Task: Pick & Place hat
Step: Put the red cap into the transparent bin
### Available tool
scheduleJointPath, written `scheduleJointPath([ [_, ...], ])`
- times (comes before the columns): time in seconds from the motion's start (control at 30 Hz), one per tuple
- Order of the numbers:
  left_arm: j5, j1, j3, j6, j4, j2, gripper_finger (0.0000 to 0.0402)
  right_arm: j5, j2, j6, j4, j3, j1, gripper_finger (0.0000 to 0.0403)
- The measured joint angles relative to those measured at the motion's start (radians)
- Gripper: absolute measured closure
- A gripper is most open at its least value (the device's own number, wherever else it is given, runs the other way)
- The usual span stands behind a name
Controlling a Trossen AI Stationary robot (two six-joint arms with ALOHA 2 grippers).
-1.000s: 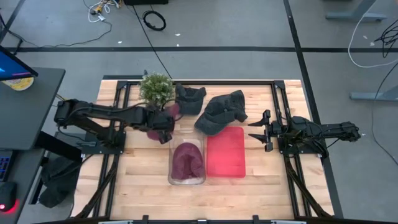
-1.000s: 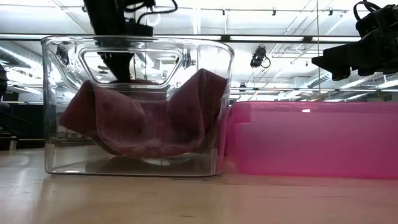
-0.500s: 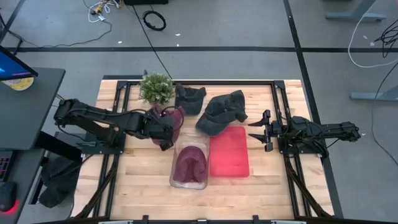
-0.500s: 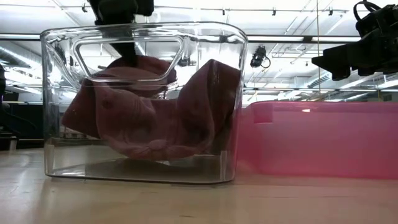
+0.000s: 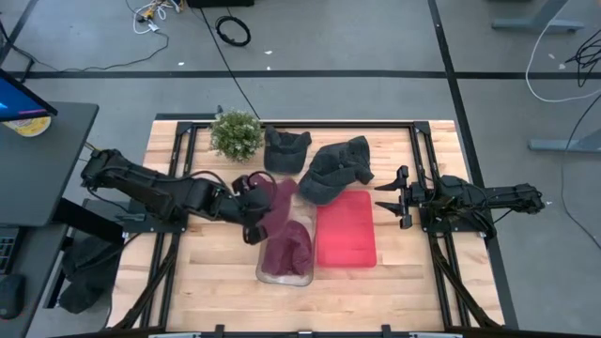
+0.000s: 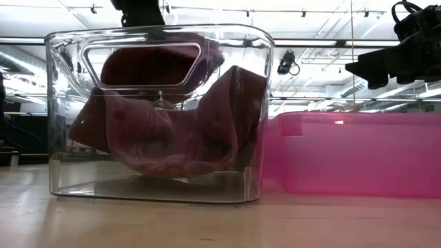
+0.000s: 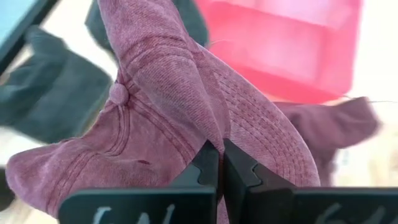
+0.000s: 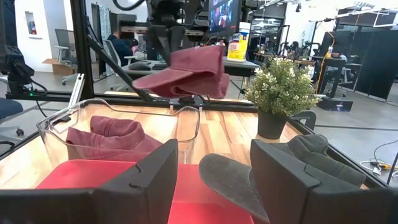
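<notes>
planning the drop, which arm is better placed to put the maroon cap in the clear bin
Left. The left gripper is shut on the maroon cap, beside the clear bin. The right gripper waits open past the pink bin.

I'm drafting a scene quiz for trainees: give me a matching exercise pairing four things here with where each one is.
Things:
1. carried maroon hat
2. second maroon hat
3. potted plant
4. right claw

Places:
A. inside the clear bin
B. far edge of the table
C. held by the left claw
D. beside the pink tray, empty

Pairs: 1-C, 2-A, 3-B, 4-D
</notes>
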Motion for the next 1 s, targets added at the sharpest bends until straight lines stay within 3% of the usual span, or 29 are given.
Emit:
scheduleJointPath([
  [0.53, 0.029, -0.101, 0.000, 0.046, 0.214, 0.064, 0.0397, 0.000, 0.000, 0.000, 0.000, 0.000, 0.000, 0.0198],
  [0.8, 0.131, -0.107, 0.000, 0.047, 0.327, 0.114, 0.0397, 0.000, 0.000, 0.000, 0.000, 0.000, 0.000, 0.0198],
  [1.0, 0.132, -0.111, 0.000, 0.030, 0.337, 0.115, 0.0397, 0.000, 0.000, 0.000, -0.001, 0.000, 0.000, 0.0198],
])
